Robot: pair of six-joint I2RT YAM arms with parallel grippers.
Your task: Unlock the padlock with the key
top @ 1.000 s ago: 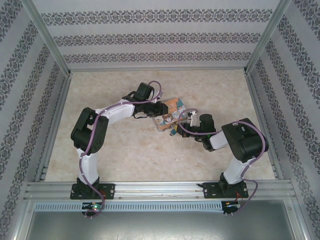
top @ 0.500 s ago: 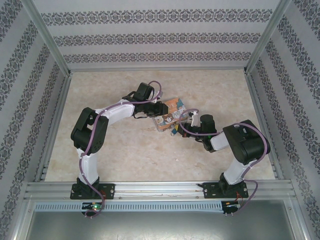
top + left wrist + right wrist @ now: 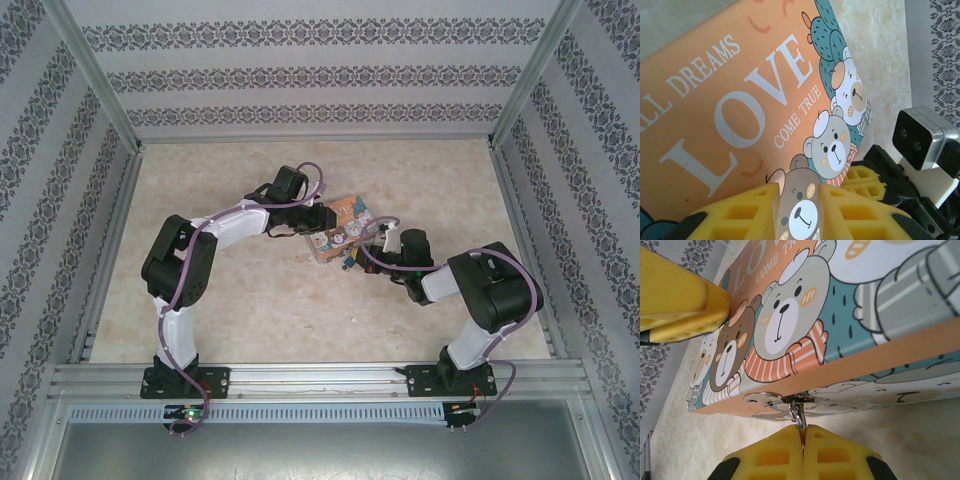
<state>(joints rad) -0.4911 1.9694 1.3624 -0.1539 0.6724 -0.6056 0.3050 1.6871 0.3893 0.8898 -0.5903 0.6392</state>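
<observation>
Now | orange tin [image 3: 740,115] lid down | left tool [image 3: 797,210] part open over tin | right tool [image 3: 802,452] clenched at hasp ring [image 3: 799,415]

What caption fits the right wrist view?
Yellow fingers shut on a thin silvery shackle hanging from the orange LOVE tin's hasp.

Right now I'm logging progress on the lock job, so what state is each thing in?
Tin: lid closed, lying flat on the table.
Clasp: closed, with a thin metal loop through it.
Left fingers: partly open over the tin's edge.
Right fingers: shut on the metal loop hanging at the clasp.
Padlock body and key: cannot tell.
</observation>
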